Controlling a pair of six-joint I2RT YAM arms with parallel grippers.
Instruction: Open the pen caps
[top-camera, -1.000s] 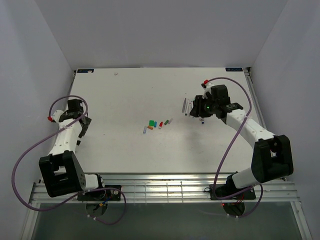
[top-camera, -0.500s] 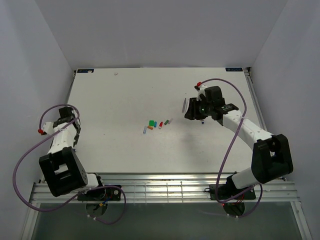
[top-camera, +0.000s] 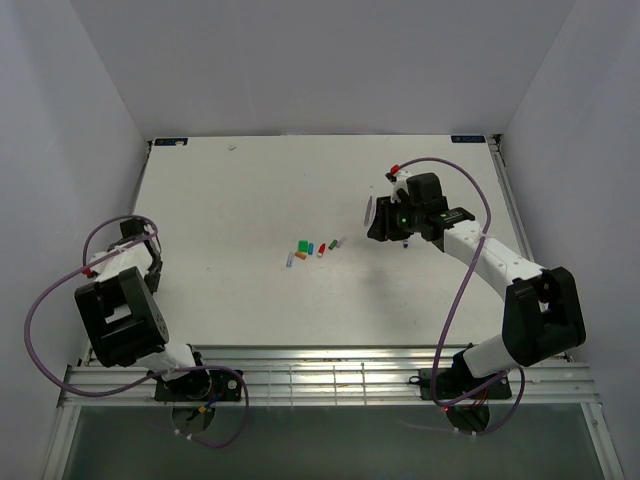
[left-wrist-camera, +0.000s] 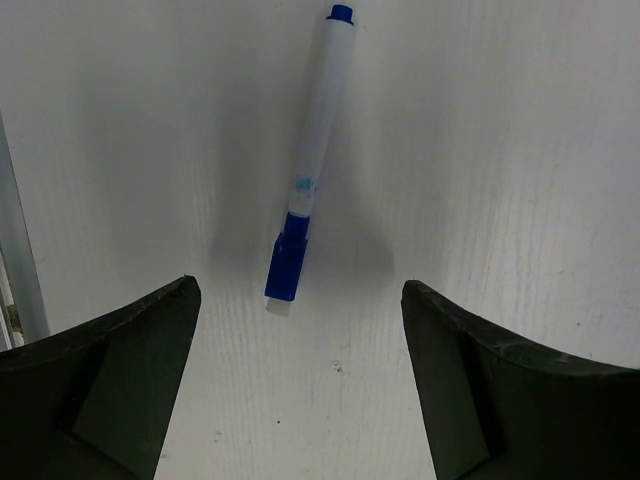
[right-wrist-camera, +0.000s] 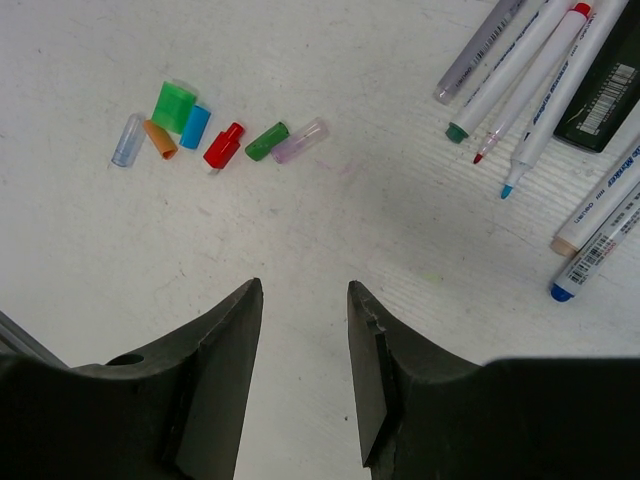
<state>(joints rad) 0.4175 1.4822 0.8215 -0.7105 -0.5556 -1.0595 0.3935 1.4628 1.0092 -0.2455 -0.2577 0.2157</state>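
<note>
Several loose pen caps (right-wrist-camera: 223, 146) in green, blue, orange, red and clear lie in a short row on the white table; they also show in the top view (top-camera: 315, 247). Several uncapped pens (right-wrist-camera: 520, 60) and a black marker (right-wrist-camera: 610, 70) lie beside them, partly under my right arm in the top view (top-camera: 370, 212). My right gripper (right-wrist-camera: 304, 287) is open and empty, hovering between the caps and the pens. My left gripper (left-wrist-camera: 300, 320) is wide open and empty above a white pen (left-wrist-camera: 318, 130) with a blue cap (left-wrist-camera: 285, 262) still on it.
The left arm (top-camera: 125, 260) is folded back at the table's left edge (left-wrist-camera: 15, 250). White walls enclose the table on three sides. A metal rail (top-camera: 320, 375) runs along the near edge.
The left arm has drawn back and folded toward the left edge. The right gripper has shifted slightly left, nearer the caps.
</note>
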